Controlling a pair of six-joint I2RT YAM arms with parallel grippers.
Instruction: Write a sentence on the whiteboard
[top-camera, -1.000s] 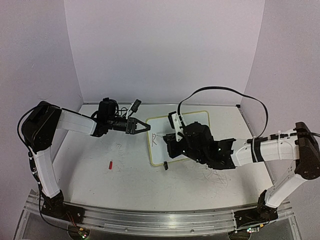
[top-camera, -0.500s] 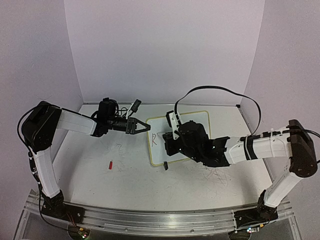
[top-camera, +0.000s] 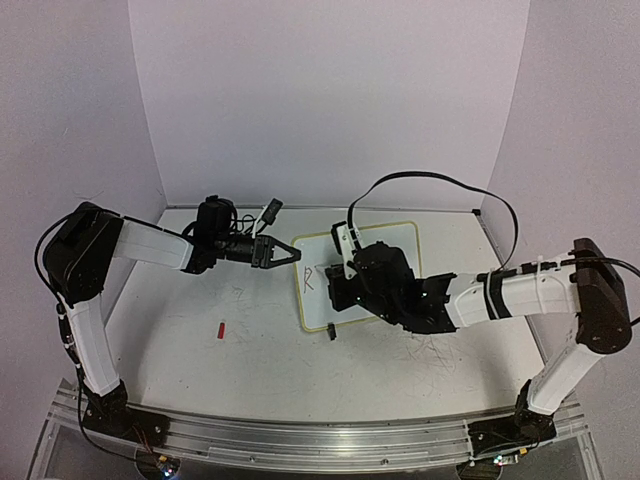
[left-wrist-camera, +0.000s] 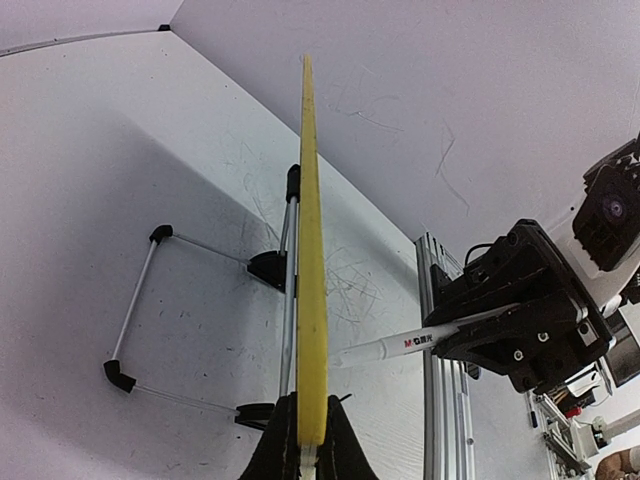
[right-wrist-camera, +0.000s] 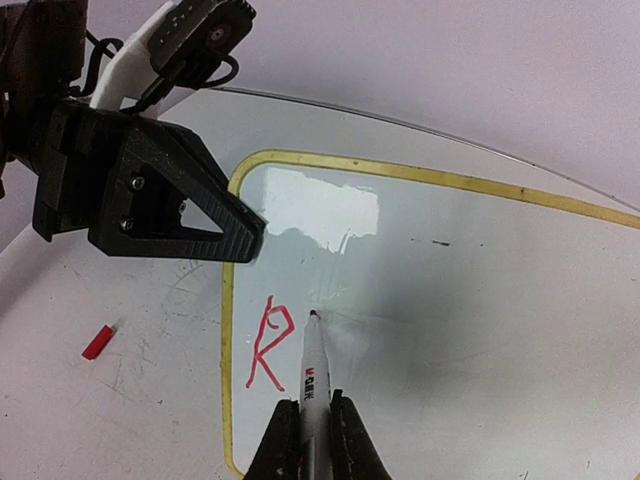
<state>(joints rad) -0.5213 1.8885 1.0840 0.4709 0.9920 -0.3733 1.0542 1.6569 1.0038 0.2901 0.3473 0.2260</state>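
The right gripper (right-wrist-camera: 308, 428), clenched on a white marker (right-wrist-camera: 314, 375), sets its tip just right of the red "R" (right-wrist-camera: 264, 345) on the whiteboard (right-wrist-camera: 460, 300), which is propped between the arms with blank surface lying rightward, its left edge pinched by the left gripper (left-wrist-camera: 308, 445).

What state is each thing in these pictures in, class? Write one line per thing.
whiteboard: propped on its wire stand, left rim clamped.
sentence: only a red "R" written.
marker: uncapped, gripped, tip at the board just right of the R.
left gripper: shut on the whiteboard's rim.
right gripper: shut on the marker.
red piece: lying loose on the tabletop.
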